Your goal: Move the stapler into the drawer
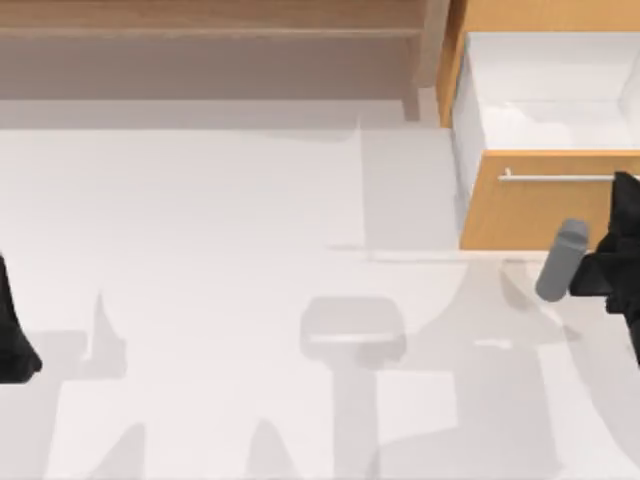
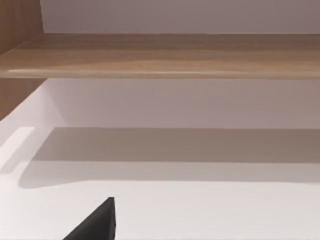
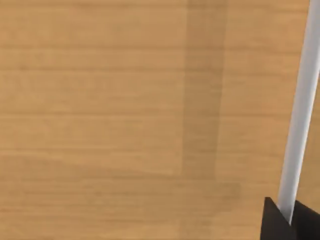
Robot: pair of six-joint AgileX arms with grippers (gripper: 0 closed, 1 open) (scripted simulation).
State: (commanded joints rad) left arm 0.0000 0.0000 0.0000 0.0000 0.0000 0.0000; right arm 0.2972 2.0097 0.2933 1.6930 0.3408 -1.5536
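Observation:
The stapler is out of view. At the table's back right the drawer stands pulled out, its white inner walls showing behind the light orange front. My right gripper is at the right end of the silver bar handle. In the right wrist view the orange drawer front is very close, and the black fingers sit on either side of the handle, shut on it. My left gripper is parked at the table's left edge.
A long brown wooden shelf unit runs along the back left and is also seen in the left wrist view. The right arm's grey cylinder hangs just in front of the drawer. The white table spreads across the middle.

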